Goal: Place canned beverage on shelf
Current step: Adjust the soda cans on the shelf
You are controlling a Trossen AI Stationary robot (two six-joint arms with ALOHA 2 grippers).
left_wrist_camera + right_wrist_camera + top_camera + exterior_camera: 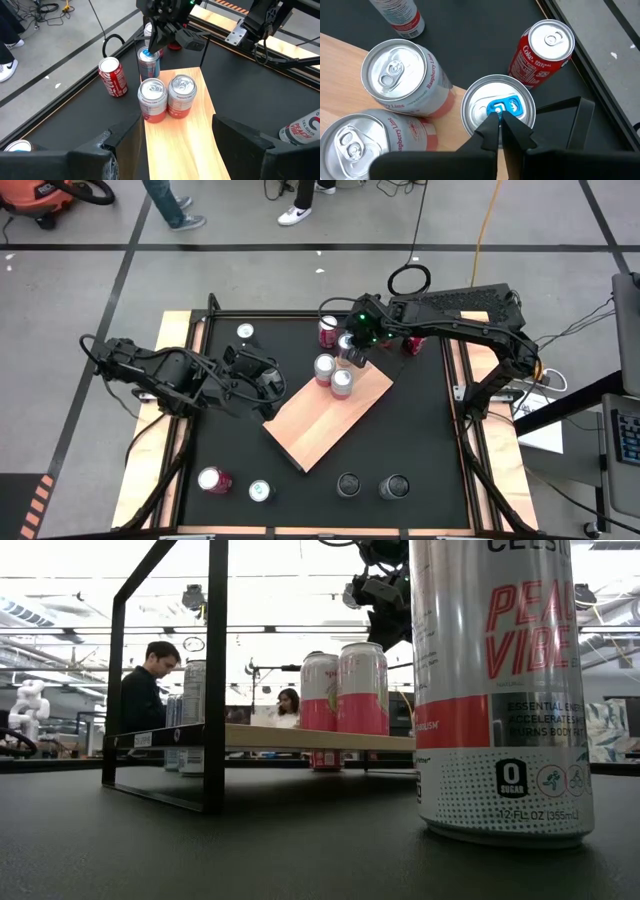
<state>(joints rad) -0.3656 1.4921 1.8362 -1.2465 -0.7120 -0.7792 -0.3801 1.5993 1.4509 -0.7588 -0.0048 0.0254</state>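
Note:
The shelf (330, 420) is a light wooden board on a black frame, lying aslant in the middle of the black table. Two pink-and-silver cans (323, 367) (342, 383) stand upright on its far end. My right gripper (499, 119) is shut on top of a silver can with a blue tab (497, 107), upright at the shelf's far corner (149, 62). Whether its base rests on the board is hidden. My left gripper (165, 145) is open and empty over the shelf's near-left side (272, 385). My right gripper has its two fingertips (490, 131) closed together on the blue tab (510, 106) on the can's top. The fingers come from above, pointing down. The can stands upright under them, and the cans in front hide its base.
A red cola can (542, 47) stands on the table just beyond the held can. Several other cans stand or lie about: far left (245, 332), along the near edge (213, 480) (259, 491) (348, 484) (393, 486). People stand beyond the table.

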